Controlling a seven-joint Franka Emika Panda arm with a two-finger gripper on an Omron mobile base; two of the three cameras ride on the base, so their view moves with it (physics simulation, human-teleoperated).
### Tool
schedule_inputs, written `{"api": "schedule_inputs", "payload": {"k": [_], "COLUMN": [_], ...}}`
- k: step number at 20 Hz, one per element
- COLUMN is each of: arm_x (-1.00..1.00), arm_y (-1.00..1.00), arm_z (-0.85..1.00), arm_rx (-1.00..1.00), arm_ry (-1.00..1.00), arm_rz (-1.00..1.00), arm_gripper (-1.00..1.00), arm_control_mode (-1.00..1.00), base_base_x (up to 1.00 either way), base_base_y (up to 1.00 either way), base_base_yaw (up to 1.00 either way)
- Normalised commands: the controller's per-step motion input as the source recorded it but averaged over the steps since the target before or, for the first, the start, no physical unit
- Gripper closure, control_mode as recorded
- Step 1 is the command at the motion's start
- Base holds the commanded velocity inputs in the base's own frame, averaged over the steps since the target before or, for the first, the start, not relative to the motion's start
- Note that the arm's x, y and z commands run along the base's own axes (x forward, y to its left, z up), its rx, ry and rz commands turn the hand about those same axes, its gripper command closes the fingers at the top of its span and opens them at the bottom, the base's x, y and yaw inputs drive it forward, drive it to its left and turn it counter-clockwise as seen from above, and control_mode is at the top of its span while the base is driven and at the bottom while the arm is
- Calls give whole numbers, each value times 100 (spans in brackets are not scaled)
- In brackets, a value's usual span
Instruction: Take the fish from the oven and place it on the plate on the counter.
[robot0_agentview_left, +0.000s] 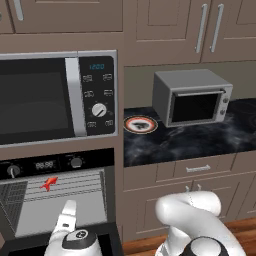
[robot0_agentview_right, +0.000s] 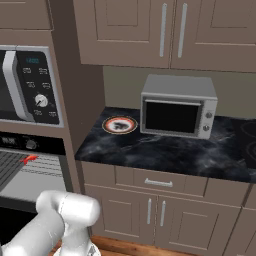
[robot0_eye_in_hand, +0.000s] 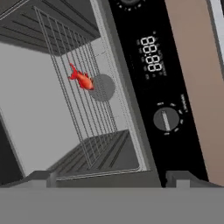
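The oven (robot0_agentview_left: 60, 162) stands open under the microwave, its control panel (robot0_eye_in_hand: 148, 57) showing a digital display and a knob. On its wire rack lies the tiny red fish (robot0_agentview_left: 48, 183) (robot0_agentview_right: 29, 159) (robot0_eye_in_hand: 81, 78). My gripper (robot0_agentview_left: 69, 210) (robot0_eye_in_hand: 113, 180) hovers in front of the oven cavity, below and short of the fish, open, with its tips wide apart and nothing between them. The orange-rimmed plate (robot0_agentview_left: 140, 124) (robot0_agentview_right: 119, 124) rests on the black marbled counter (robot0_agentview_left: 200, 140) (robot0_agentview_right: 165, 150), right of the oven column, with nothing on it.
A big silver-and-black microwave (robot0_agentview_left: 50, 95) (robot0_agentview_right: 25, 85) sits above the oven. A grey toaster oven (robot0_agentview_left: 192, 97) (robot0_agentview_right: 177, 105) stands on the counter just right of the plate. Upper cabinets hang overhead and taupe drawers (robot0_agentview_right: 159, 182) sit below the counter.
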Motion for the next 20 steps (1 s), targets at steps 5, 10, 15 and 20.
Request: {"api": "schedule_inputs", "payload": {"k": [5,10,15,20], "arm_x": [61,63,32,23], "arm_y": [44,27,2,0], "arm_z": [-7,-27,-54,-63], "arm_rx": [-18,-14,-9,-8], "arm_ry": [-8,-4,-1,0], "arm_rz": [-1,0,0,0], "arm_gripper": [-100,-100,-100,-100], "arm_control_mode": [-100,-100,-100,-100], "base_base_x": [0,0,0,0], "base_base_y": [0,0,0,0], "base_base_yaw": [0,0,0,0]}}
